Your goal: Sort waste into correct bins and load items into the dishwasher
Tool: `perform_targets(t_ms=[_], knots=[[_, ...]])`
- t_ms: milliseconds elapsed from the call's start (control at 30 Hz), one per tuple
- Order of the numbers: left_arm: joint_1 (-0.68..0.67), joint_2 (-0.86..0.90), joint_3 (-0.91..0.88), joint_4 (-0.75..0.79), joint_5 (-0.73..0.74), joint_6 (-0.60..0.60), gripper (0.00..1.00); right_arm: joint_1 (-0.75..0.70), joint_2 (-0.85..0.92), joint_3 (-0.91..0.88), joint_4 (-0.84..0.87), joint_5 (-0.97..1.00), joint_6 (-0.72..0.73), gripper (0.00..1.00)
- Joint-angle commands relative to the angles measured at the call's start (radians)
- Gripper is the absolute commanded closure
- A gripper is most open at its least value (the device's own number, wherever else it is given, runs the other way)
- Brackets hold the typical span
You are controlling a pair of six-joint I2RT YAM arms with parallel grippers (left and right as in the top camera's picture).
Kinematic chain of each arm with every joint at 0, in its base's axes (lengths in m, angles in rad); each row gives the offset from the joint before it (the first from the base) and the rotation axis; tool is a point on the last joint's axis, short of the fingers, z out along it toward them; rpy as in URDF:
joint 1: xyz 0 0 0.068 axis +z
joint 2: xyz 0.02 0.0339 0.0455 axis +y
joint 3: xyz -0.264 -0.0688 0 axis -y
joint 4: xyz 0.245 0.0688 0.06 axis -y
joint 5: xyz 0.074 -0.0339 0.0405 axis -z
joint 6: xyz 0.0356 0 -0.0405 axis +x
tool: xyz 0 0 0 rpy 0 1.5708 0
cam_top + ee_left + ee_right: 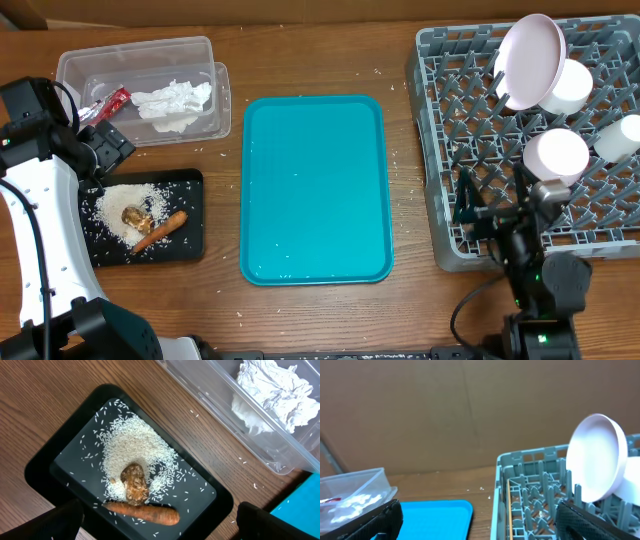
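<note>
Both your grippers are spread wide and empty. The left gripper [103, 150] hovers by the black tray [190, 245], left of the teal tray [315, 190], and the right gripper [497, 205] is at the dish rack [440, 130] to its right. Rice [125, 200], brown lump [135, 215] and carrot [160, 232] lie on the black tray. Napkin [172, 103] and red wrapper [108, 104] sit in the clear tub [75, 65]. White dishes [556, 155] stand in the rack.

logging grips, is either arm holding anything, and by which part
Nothing is held. Left gripper over the black tray and right gripper by the dish rack both have jaws wide open, empty.
</note>
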Motion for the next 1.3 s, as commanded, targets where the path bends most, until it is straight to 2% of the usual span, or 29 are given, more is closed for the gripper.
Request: perform_targets(t_ms=[0, 500, 733, 867, 1267], knots=[[-0.002, 0.009, 0.005, 0.001, 0.002, -0.014, 0.0, 0.032, -0.085, -0.053, 0.01, 0.03, -0.034, 0.0], [-0.002, 0.009, 0.005, 0.002, 0.002, -0.014, 0.0, 0.079, -0.208, -0.146, 0.011, 0.105, -0.034, 0.0], [-0.002, 0.009, 0.005, 0.001, 0.002, -0.014, 0.0, 0.078, -0.36, -0.235, 0.014, 0.105, -0.034, 0.0], [-0.002, 0.009, 0.005, 0.002, 0.002, -0.014, 0.0, 0.077, -0.437, -0.237, -0.06, 0.113, -0.035, 0.0], [-0.002, 0.009, 0.005, 0.001, 0.002, -0.014, 0.0, 0.035, -0.437, -0.237, -0.237, 0.127, -0.034, 0.0]])
